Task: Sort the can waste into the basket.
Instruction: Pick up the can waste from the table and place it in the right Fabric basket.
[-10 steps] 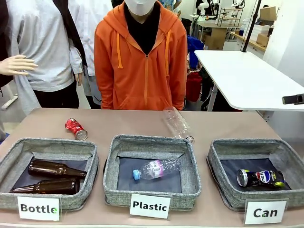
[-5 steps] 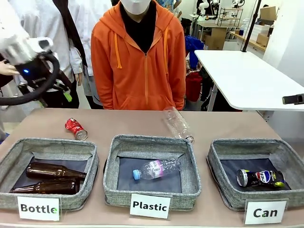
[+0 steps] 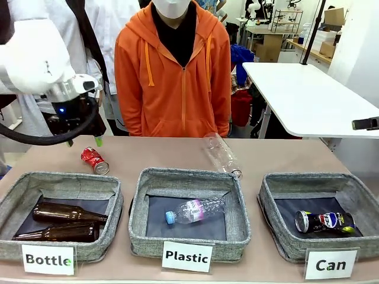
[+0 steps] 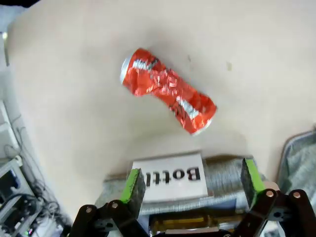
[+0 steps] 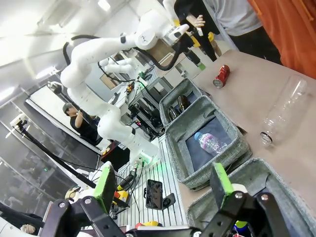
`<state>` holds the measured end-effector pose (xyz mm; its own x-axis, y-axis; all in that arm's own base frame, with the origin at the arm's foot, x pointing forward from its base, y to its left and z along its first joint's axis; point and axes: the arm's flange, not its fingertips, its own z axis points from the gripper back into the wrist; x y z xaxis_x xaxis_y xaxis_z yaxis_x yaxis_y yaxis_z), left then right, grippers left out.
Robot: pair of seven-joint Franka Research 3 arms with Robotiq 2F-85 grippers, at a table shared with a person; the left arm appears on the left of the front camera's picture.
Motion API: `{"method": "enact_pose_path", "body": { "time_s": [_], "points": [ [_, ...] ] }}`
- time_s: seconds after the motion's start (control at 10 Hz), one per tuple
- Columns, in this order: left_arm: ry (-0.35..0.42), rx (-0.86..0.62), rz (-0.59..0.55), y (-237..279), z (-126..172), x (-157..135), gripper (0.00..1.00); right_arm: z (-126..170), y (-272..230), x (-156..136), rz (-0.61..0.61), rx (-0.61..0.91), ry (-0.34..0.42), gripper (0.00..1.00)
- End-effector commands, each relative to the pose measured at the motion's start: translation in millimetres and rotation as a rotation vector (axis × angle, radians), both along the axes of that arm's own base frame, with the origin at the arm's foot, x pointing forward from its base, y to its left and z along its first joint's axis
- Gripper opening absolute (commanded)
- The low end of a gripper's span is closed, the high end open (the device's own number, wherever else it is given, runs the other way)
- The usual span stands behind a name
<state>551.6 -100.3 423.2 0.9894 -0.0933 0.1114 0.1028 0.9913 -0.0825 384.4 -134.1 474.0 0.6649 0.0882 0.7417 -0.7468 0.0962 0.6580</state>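
The left gripper (image 4: pixel 192 180) is held wide open above the table (image 3: pixel 166 152), with nothing between its green pads (image 4: pixel 134 183). The crushed red can (image 4: pixel 168 92) is seen ahead of the fingers, lying on its side on the bare tabletop, just beyond the far wall of the "Bottle" basket (image 3: pixel 59 180). The right gripper (image 5: pixel 163 183) is likewise spread open and empty, held high over the baskets. The dark Pepsi can (image 3: pixel 324 222) is already lying in the "Can" basket (image 3: pixel 305 180), so the red can is judged to be the piece left to sort.

For a sound pick, the pads should be closed across the can's narrow body, not along its length. In the wrist view the can lies slanted, close to the line between the pads, so some wrist roll is called for before descent. The grasp is best centred on the dented middle. Care is needed that the can is not nudged into rolling and that the basket wall is cleared.
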Motion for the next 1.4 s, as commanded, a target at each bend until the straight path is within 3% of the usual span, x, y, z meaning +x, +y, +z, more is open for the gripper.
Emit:
{"method": "enact_pose_path", "body": {
  "time_s": [0.0,0.1,0.2,0.5,0.6,0.7,0.8,1.0,1.2,1.3],
  "points": [
    [-0.078,-0.003,0.008,-3,-24,3,1.00,1,-2,-2,0.018,-0.005,-0.011,1.00],
    [-0.115,-0.056,0.075,6,-5,-1,1.00,1,-2,-2,0.018,-0.005,-0.011,1.00],
    [-0.032,-0.004,0.000,-3,-15,5,1.00,1,-2,-2,0.018,-0.005,-0.011,1.00],
    [-0.058,-0.018,0.014,-3,-19,8,1.00,1,-2,-2,0.018,-0.005,-0.011,1.00],
    [-0.072,-0.031,-0.484,-3,-15,23,1.00,1,-2,-2,0.018,-0.005,-0.011,1.00],
    [-0.245,-0.015,-0.780,3,-7,28,1.00,1,-2,-2,0.018,-0.005,-0.011,1.00],
    [-0.277,0.048,-1.089,10,-4,23,1.00,1,-2,-2,0.018,-0.005,-0.011,1.00],
    [-0.203,0.065,-1.680,31,-5,12,1.00,1,-2,-2,0.018,-0.005,-0.011,1.00],
    [-0.171,0.120,-2.026,38,-8,3,1.00,1,-2,-2,0.018,-0.005,-0.011,1.00],
    [-0.228,0.227,-2.137,37,-12,3,1.00,1,-2,-2,0.018,-0.005,-0.011,1.00]
  ]
}}
